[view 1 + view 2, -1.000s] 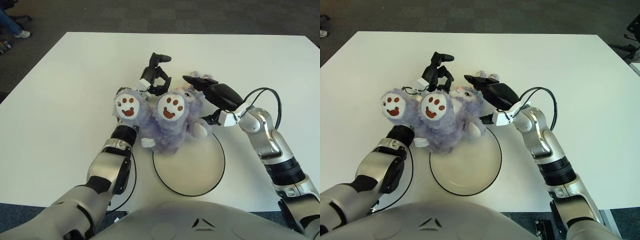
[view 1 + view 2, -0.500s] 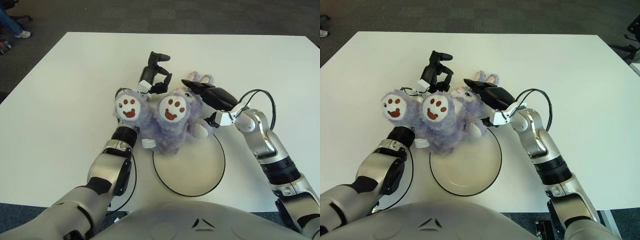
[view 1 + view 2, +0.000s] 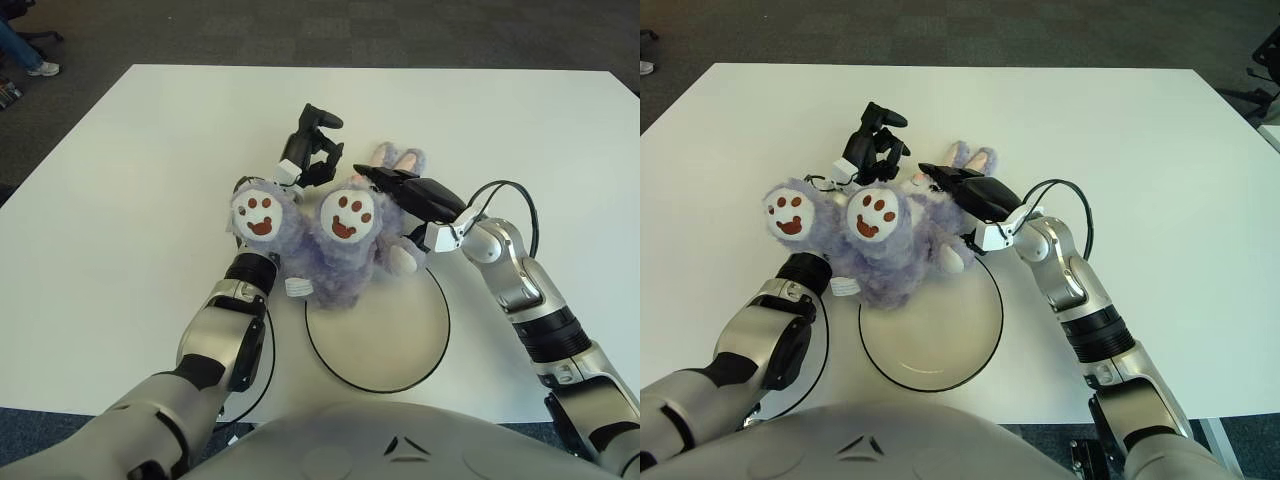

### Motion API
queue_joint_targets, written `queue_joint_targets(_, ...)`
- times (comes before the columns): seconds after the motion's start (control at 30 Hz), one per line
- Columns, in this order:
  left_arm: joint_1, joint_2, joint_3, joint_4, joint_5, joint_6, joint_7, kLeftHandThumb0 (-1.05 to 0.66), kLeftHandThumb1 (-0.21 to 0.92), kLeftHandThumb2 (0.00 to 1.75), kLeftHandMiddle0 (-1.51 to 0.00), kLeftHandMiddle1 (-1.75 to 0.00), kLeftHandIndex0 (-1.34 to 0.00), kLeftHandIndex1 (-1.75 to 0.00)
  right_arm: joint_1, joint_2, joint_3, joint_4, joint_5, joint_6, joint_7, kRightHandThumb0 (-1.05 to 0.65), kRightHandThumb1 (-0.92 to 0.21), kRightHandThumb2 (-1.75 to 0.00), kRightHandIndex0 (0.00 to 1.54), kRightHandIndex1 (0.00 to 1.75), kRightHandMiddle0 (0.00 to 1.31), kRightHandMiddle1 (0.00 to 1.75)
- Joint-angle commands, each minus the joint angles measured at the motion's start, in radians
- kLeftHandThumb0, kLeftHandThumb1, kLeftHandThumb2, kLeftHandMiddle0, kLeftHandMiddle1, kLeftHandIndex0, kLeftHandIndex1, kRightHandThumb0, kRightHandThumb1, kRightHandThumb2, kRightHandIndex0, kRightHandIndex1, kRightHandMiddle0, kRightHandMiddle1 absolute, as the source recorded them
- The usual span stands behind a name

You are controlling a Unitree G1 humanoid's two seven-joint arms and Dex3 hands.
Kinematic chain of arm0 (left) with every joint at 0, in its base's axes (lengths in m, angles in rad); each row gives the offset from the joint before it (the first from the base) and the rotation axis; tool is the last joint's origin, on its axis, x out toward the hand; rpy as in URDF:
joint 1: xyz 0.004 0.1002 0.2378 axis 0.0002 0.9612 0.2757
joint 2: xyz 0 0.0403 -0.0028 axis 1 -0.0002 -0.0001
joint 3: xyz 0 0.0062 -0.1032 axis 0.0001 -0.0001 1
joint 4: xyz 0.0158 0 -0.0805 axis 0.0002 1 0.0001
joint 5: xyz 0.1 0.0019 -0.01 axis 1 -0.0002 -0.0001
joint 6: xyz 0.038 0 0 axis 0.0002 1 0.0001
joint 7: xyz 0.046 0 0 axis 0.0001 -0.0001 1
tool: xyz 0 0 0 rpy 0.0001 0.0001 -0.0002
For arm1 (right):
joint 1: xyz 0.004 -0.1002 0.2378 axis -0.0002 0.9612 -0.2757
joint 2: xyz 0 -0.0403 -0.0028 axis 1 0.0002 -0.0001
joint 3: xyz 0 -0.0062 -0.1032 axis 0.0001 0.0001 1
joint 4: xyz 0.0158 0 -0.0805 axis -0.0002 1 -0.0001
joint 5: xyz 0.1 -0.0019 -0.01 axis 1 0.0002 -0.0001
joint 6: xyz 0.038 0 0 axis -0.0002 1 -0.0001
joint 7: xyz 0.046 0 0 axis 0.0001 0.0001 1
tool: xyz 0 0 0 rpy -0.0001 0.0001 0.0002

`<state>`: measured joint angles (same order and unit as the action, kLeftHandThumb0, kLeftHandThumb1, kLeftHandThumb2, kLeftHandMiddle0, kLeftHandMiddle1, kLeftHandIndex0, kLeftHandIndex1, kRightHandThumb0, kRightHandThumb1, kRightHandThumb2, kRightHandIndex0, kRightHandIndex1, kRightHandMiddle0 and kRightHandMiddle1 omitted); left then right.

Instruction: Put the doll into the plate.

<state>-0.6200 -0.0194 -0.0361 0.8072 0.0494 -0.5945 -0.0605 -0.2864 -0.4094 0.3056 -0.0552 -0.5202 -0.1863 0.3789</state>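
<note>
Purple plush doll (image 3: 335, 245) overlapped the plate's (image 3: 400, 372) far-left rim. Left robot hand (image 3: 312, 150) beyond doll, fingers curled, empty. Right robot hand (image 3: 412, 190) flat against doll's right side, fingers extended.

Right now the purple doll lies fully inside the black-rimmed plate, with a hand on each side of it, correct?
Not quite. In the left eye view the doll only overlaps the far rim of the plate; most of it is still over the table. The left hand and right hand do flank it.
</note>
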Motion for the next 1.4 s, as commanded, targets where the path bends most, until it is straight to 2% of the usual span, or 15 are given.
queue_joint_targets(0.0, 0.007, -0.002, 0.012, -0.009, -0.023, 0.015, -0.019, -0.34, 0.92, 0.53, -0.76, -1.74, -0.18, -1.75, 0.001, 0.014, 0.011, 0.017, 0.001, -0.007, -0.018, -0.09, -0.36, -1.17, 0.16, 0.03, 0.0, 0.39)
queue_joint_targets(0.2, 0.01, -0.005, 0.017, -0.026, -0.038, 0.047, -0.037, -0.34, 0.92, 0.53, -0.84, -1.75, -0.18, -1.75, 0.007, 0.038, 0.021, 0.042, -0.015, -0.014, -0.067, -0.09, -0.39, -1.18, 0.25, 0.08, 0.0, 0.62)
queue_joint_targets(0.27, 0.012, -0.007, 0.02, -0.034, -0.043, 0.063, -0.037, -0.34, 0.92, 0.53, -0.88, -1.75, -0.19, -1.75, -0.008, 0.059, 0.037, 0.1, -0.046, -0.035, -0.131, -0.1, -0.4, -1.19, 0.38, 0.16, 0.0, 0.84)
queue_joint_targets(0.3, 0.012, -0.008, 0.024, -0.034, -0.049, 0.071, -0.039, -0.34, 0.92, 0.53, -0.88, -1.75, -0.19, -1.75, -0.017, 0.071, 0.043, 0.128, -0.064, -0.045, -0.169, -0.11, -0.39, -1.17, 0.4, 0.29, 0.0, 0.93)
queue_joint_targets(0.33, 0.011, -0.01, 0.027, -0.034, -0.055, 0.077, -0.041, -0.34, 0.92, 0.53, -0.88, -1.75, -0.18, -1.75, -0.023, 0.08, 0.045, 0.147, -0.074, -0.049, -0.197, -0.11, -0.36, -1.19, 0.35, 0.7, 0.04, 1.08)
queue_joint_targets(0.37, 0.011, -0.01, 0.03, -0.035, -0.059, 0.08, -0.042, -0.34, 0.92, 0.54, -0.87, -1.75, -0.18, -1.75, -0.027, 0.086, 0.047, 0.158, -0.08, -0.053, -0.215, -0.12, -0.34, -1.21, 0.3, 1.0, 0.08, 1.2)
queue_joint_targets(0.4, 0.011, -0.012, 0.032, -0.035, -0.063, 0.083, -0.043, -0.34, 0.92, 0.54, -0.87, -1.75, -0.18, -1.75, -0.025, 0.089, 0.043, 0.151, -0.079, -0.048, -0.224, -0.12, -0.33, -1.21, 0.28, 1.11, 0.1, 1.24)
queue_joint_targets(0.47, 0.011, -0.015, 0.037, -0.036, -0.07, 0.09, -0.045, -0.34, 0.92, 0.54, -0.86, -1.75, -0.18, -1.75, -0.021, 0.095, 0.035, 0.137, -0.082, -0.038, -0.244, -0.06, -0.48, -1.03, 0.32, 1.37, 0.24, 1.41)
queue_joint_targets(0.5, 0.011, -0.016, 0.039, -0.037, -0.073, 0.094, -0.047, -0.34, 0.92, 0.54, -0.86, -1.75, -0.18, -1.75, -0.019, 0.097, 0.031, 0.131, -0.085, -0.034, -0.254, -0.04, -0.5, -1.0, 0.33, 1.46, 0.34, 1.46)
queue_joint_targets(0.6, 0.011, -0.019, 0.046, -0.038, -0.084, 0.108, -0.053, -0.34, 0.92, 0.54, -0.86, -1.75, -0.17, -1.75, -0.013, 0.11, 0.026, 0.132, -0.106, -0.026, -0.302, -0.02, -0.48, -1.02, 0.37, 1.6, 0.49, 1.51)
queue_joint_targets(0.63, 0.011, -0.02, 0.048, -0.04, -0.087, 0.115, -0.054, -0.34, 0.92, 0.54, -0.86, -1.75, -0.17, -1.75, -0.011, 0.116, 0.024, 0.134, -0.115, -0.025, -0.324, -0.01, -0.48, -1.03, 0.37, 1.62, 0.51, 1.52)
queue_joint_targets(0.83, 0.011, -0.021, 0.05, -0.051, -0.089, 0.148, -0.044, -0.34, 0.92, 0.55, -0.84, -1.74, -0.17, -1.75, 0.003, 0.145, 0.011, 0.138, -0.139, -0.012, -0.426, -0.01, -0.26, -1.26, 0.63, 1.74, 0.7, 1.34)
queue_joint_targets(0.97, 0.011, -0.017, 0.051, -0.057, -0.082, 0.163, -0.038, -0.34, 0.92, 0.55, -0.83, -1.74, -0.17, -1.75, 0.025, 0.161, -0.004, 0.112, -0.125, 0.02, -0.437, -0.01, -0.21, -1.31, 0.68, 1.74, 0.73, 1.31)
queue_joint_targets(1.07, 0.011, -0.015, 0.051, -0.06, -0.075, 0.175, -0.031, -0.34, 0.92, 0.55, -0.85, -1.74, -0.17, -1.75, 0.051, 0.177, -0.023, 0.077, -0.096, 0.06, -0.423, -0.01, -0.17, -1.38, 0.68, 1.66, 0.69, 1.53)
queue_joint_targets(1.37, 0.004, -0.009, 0.058, -0.054, -0.077, 0.195, -0.032, -0.34, 0.92, 0.55, -0.85, -1.72, -0.17, -1.75, 0.074, 0.208, -0.056, 0.013, -0.037, 0.148, -0.373, -0.01, -0.14, -1.45, 0.68, 1.65, 0.68, 1.63)
